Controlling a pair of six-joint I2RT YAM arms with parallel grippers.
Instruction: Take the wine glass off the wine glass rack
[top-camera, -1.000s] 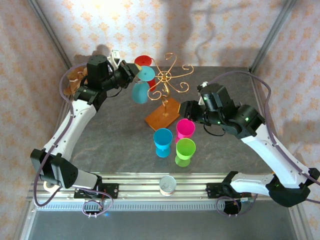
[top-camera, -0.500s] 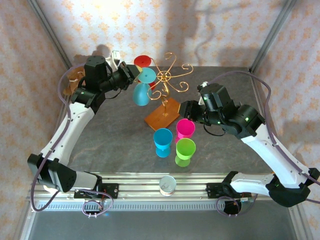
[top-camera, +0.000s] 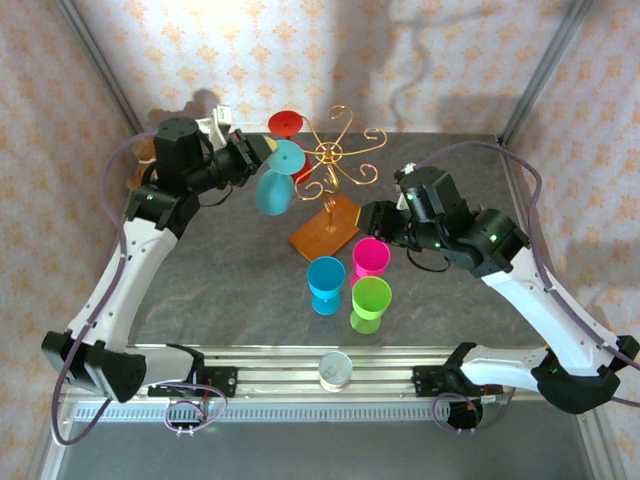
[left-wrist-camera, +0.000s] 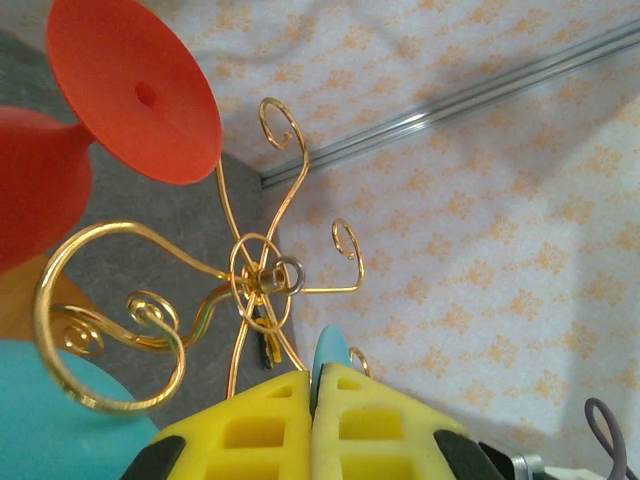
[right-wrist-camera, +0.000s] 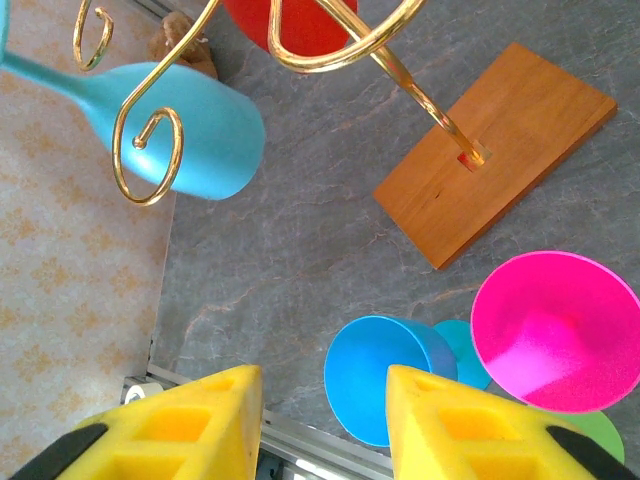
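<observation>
The wine glass rack (top-camera: 338, 158) is a gold wire stand on an orange-brown wooden base (top-camera: 325, 230). A teal wine glass (top-camera: 273, 192) hangs tilted at the rack's left side, bowl downward. My left gripper (top-camera: 262, 152) is shut on its foot disc (left-wrist-camera: 331, 362), which shows edge-on between the yellow pads (left-wrist-camera: 380, 420). I cannot tell whether the stem is clear of the curled arm (right-wrist-camera: 148, 140). A red wine glass (top-camera: 287, 122) hangs from a rear arm. My right gripper (right-wrist-camera: 325, 420) is open and holds nothing, above the table right of the base (right-wrist-camera: 495, 150).
Three wine glasses stand upright in front of the base: blue (top-camera: 326, 282), pink (top-camera: 371, 257) and green (top-camera: 371, 300). A small round tin (top-camera: 335, 370) lies on the front rail. A brown object (top-camera: 147, 155) sits behind the left arm. Patterned walls enclose the table.
My left gripper has drawn back to the left with the teal glass, shifting its foot and bowl away from the rack's hub. The right arm has stayed still.
</observation>
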